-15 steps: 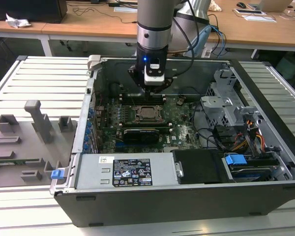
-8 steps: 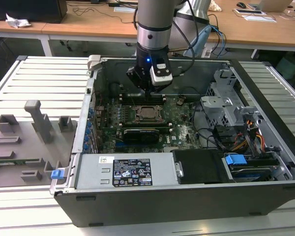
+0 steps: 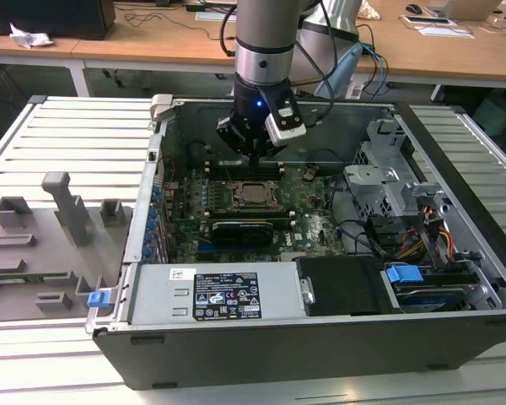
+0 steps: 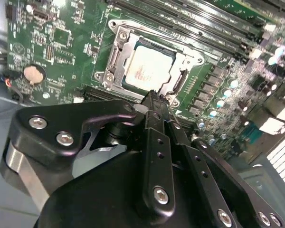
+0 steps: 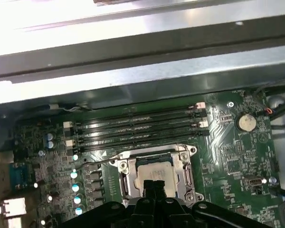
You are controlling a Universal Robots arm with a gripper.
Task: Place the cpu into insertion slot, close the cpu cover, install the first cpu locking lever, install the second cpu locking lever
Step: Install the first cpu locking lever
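1. Green circuit board (image 5: 228, 156) lies inside the open computer case (image 3: 320, 337), and I can see the insertion slot (image 5: 154, 156) just beside the long memory slots (image 5: 137, 126).
2. The cpu (image 4: 149, 66) sits flat in this slot, with its silver top facing up.
3. The cpu cover (image 4: 115, 57) lies down around it, so the chip shows through the square cut-out.
4. The gripper (image 3: 255, 159) hangs over the slot; in both wrist views its black fingers (image 5: 153, 187) are pressed together and pinch nothing.
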